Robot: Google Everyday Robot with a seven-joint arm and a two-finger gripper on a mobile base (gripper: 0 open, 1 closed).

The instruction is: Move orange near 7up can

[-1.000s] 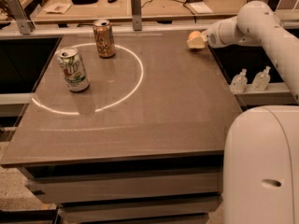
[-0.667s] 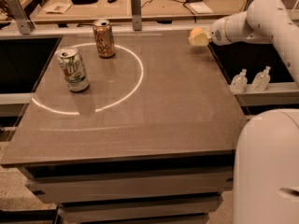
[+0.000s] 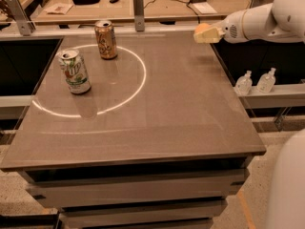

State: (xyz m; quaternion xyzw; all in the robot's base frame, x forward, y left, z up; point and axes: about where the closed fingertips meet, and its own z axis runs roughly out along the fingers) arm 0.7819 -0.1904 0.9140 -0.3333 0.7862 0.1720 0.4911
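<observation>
The orange (image 3: 202, 28) is small and round and sits in my gripper (image 3: 206, 33), which is shut on it and holds it just above the far right edge of the table (image 3: 167, 123). The white arm reaches in from the upper right. The 7up can (image 3: 75, 71), white and green with a silver top, stands upright at the far left of the table, well away from the orange.
A brown-orange can (image 3: 106, 40) stands upright behind the 7up can. A bright ring of light (image 3: 138, 82) lies on the tabletop around both cans. Two small clear bottles (image 3: 244, 82) stand on a ledge right of the table. A cluttered bench runs behind.
My gripper has risen a little with the orange in it and drifted slightly right. Both cans have stayed in place.
</observation>
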